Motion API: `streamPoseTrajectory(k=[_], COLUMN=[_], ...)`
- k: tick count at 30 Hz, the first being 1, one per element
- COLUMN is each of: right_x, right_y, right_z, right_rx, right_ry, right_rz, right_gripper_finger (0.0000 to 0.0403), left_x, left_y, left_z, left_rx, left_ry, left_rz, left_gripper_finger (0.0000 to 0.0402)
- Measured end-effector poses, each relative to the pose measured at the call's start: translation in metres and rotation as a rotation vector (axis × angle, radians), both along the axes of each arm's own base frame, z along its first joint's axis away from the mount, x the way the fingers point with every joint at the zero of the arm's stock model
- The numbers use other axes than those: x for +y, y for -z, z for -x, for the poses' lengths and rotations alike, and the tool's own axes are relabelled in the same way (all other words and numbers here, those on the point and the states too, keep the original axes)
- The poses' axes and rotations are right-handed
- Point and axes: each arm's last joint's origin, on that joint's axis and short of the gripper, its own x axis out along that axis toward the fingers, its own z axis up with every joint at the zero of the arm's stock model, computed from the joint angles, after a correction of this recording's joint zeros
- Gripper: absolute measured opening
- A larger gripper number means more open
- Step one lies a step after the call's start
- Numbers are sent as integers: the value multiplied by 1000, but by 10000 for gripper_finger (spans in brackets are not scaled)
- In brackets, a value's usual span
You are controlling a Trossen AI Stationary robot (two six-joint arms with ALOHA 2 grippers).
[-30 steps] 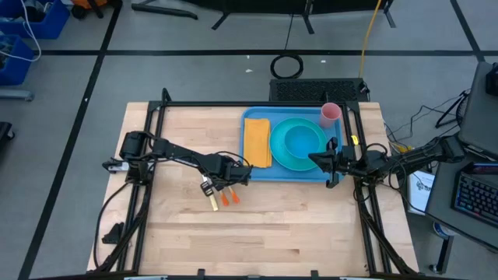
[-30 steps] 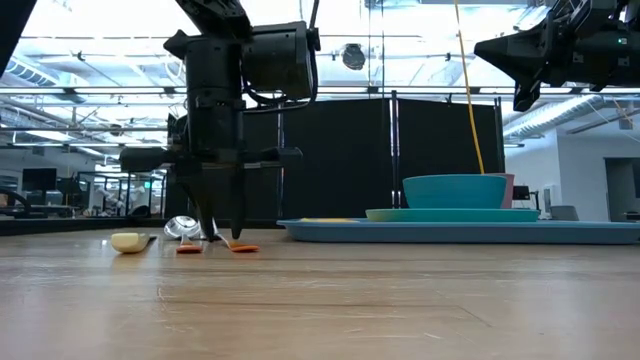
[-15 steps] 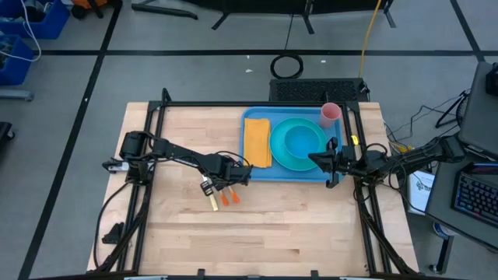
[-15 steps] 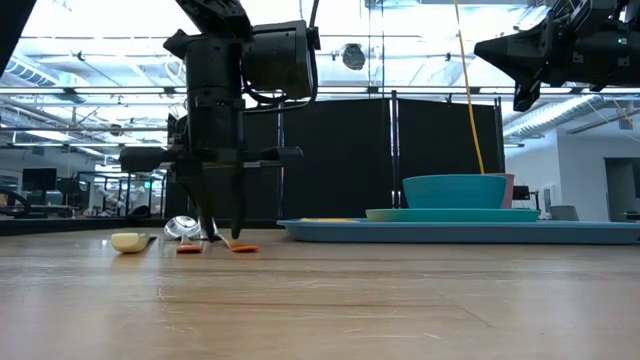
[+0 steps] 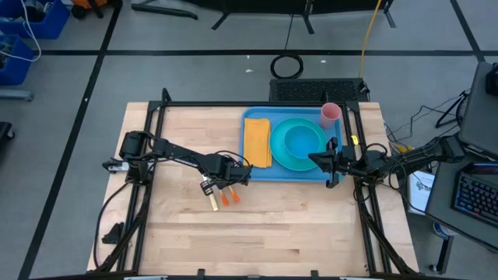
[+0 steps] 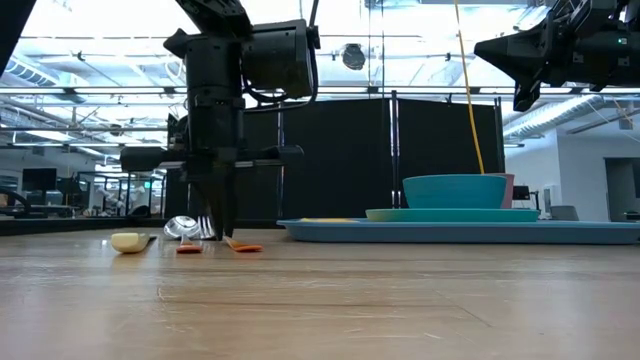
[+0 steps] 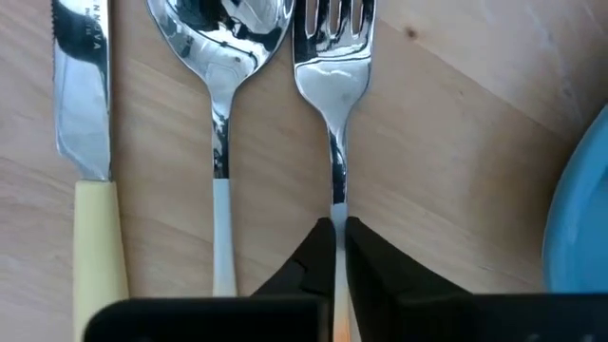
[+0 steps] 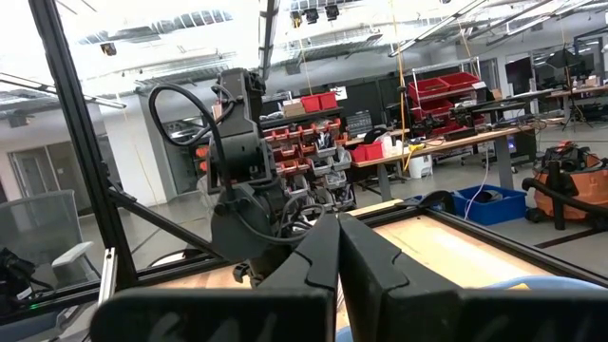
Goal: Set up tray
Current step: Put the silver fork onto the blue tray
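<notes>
A fork, a spoon and a cream-handled knife lie side by side, flat on the wooden table, left of the blue tray. On the tray rest a yellow napkin, a turquoise plate with a bowl, and a pink cup. My left gripper points down over the cutlery, shut on the fork. My right gripper hangs shut above the tray's near right corner, holding nothing. My left gripper pinches the fork's thin pale handle, just behind the silver neck, between its two fingers. The fingers come from above, pointing down, one on each side of the handle. The fork lies flat on the table.
The cutlery's orange handle ends and the knife's cream handle point toward the table's near edge. A black frame borders the table. Bare wood stretches across the near half.
My left gripper has shut: its fingers stood apart on either side of the fork's handle and now close on it. The arm has stayed in place, and the fork still lies on the table.
</notes>
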Motion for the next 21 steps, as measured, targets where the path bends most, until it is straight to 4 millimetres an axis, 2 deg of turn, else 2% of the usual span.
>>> streamPoseTrajectory(k=[3,8,21], right_x=[0,0,0], right_y=[0,0,0], right_z=[0,0,0], right_rx=[0,1,0], right_ry=[0,0,0], right_rz=[0,0,0], right_gripper_finger=[0,0,0], left_x=[0,0,0], left_y=[0,0,-1], left_z=[0,0,-1], left_rx=[1,-2,-9], left_ry=[7,6,31], left_rz=[0,0,-13], left_gripper_finger=[33,9,1])
